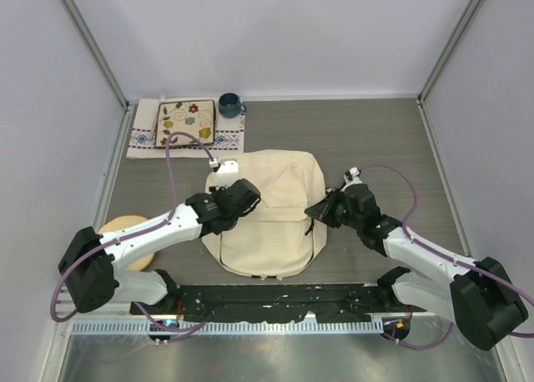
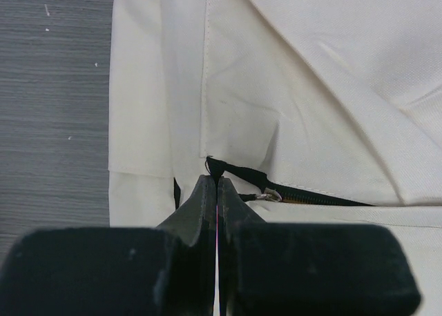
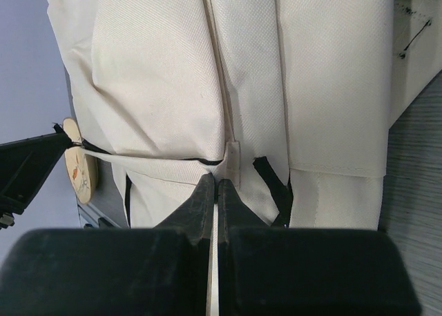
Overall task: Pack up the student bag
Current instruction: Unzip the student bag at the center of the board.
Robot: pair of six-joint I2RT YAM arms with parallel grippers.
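student bag [image 1: 271,223] lies flat mid-surface, between the two arms and just ahead of their bases. Cream fabric, front face up.

left gripper [image 1: 247,200] sits on the bag's left edge. In the left wrist view the fingers [image 2: 200,209] are pressed together with no gap, tips right at the black end of the zipper [image 2: 311,195]. The metal pull ring [image 2: 271,195] is just beside the tips and not between them. Can't tell whether any fabric or tape is nipped.

right gripper [image 1: 317,208] sits on the bag's right edge. In the right wrist view its fingers [image 3: 231,209] are also fully together, tips at the seam just below a small cream tab [image 3: 233,161], with a black strap [image 3: 273,181] just beside them. Same caveat: can't tell if anything is pinched.

Grey surface [image 1: 375,140] also carries the following:
- embroidered cloth [image 1: 146,136] at the far left corner
- square floral-print item [image 1: 188,119] on top of the cloth
- dark blue mug [image 1: 229,107] touching the cloth's right end
- round tan disc [image 1: 125,232] near left, partly under the left arm, well apart from the bag
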